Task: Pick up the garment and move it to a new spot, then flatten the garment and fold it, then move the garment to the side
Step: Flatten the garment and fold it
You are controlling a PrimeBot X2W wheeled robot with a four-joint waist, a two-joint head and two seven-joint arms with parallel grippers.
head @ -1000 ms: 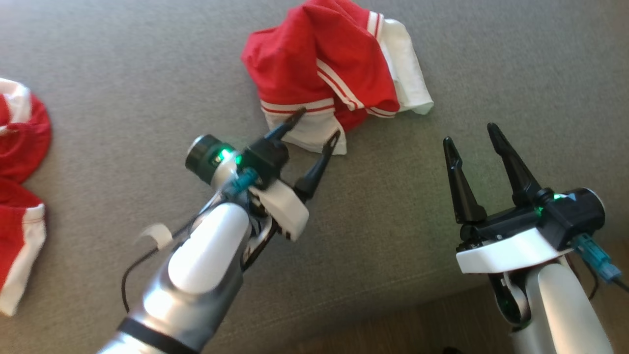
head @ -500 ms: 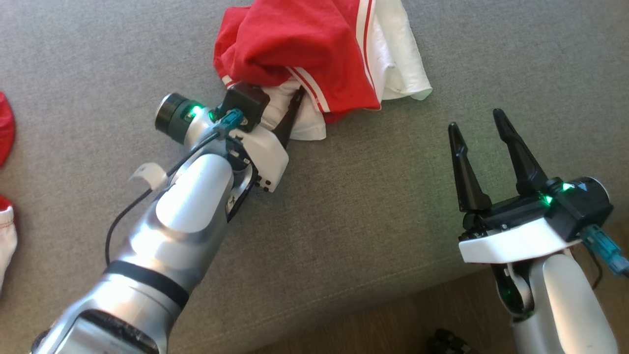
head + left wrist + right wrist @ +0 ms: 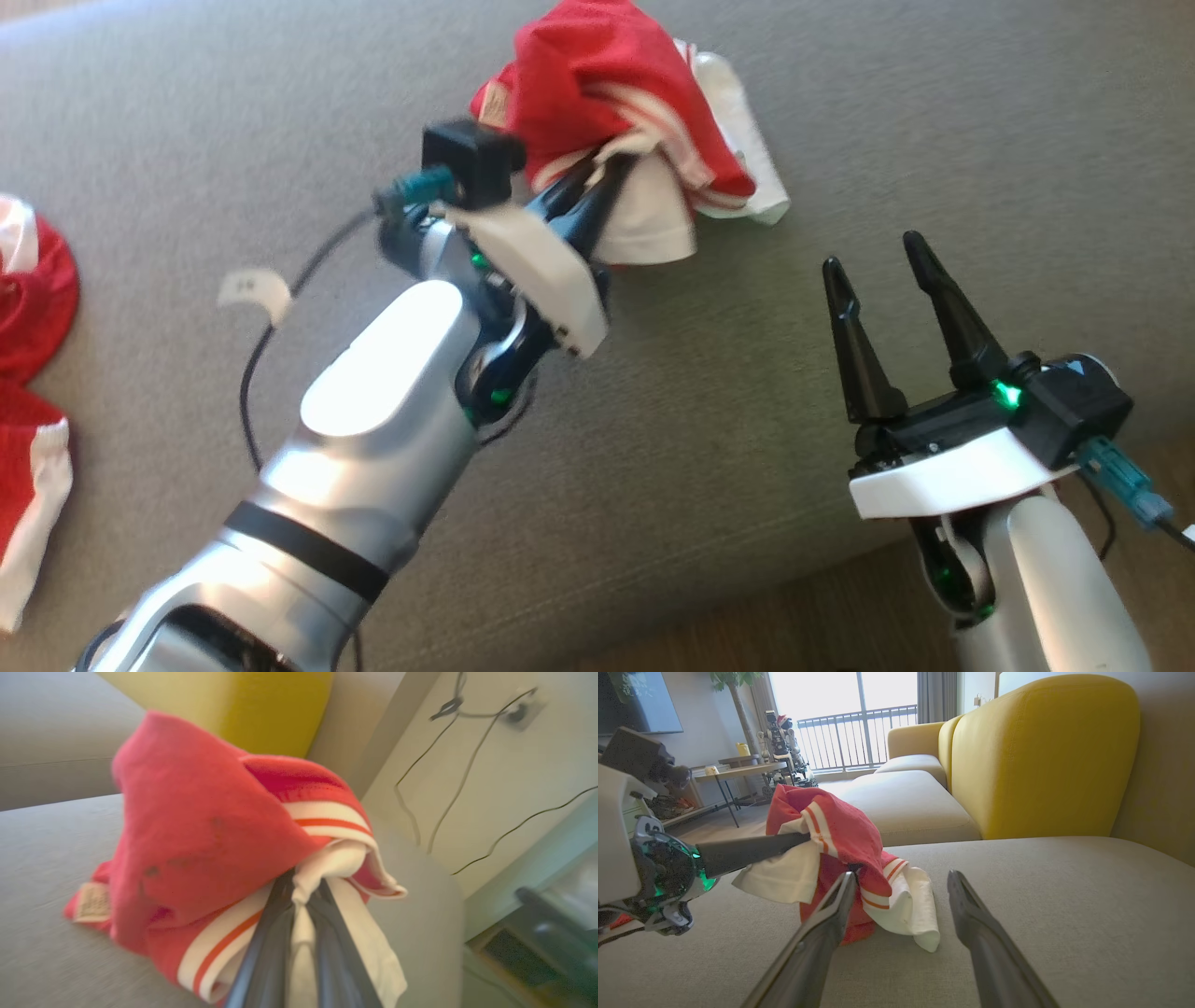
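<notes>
Garment [image 3: 597, 84] now half aloft in upstretched left gripper [image 3: 609, 174]

Bright daylight from the window [image 3: 840, 718], overexposed. Left wrist view: motion blur. Head view: soft, glare on the left forearm [image 3: 383, 373].

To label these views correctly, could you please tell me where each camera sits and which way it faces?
Head view: on the head, facing down at the sofa seat; shows left gripper shut on the garment, right gripper open.
Left wrist view: on that wrist, facing the yellow backrest; own fingers pinch white cloth.
Right wrist view: on that wrist, low, facing the backrest; own fingers apart.
Shared: all show the garment.
</notes>
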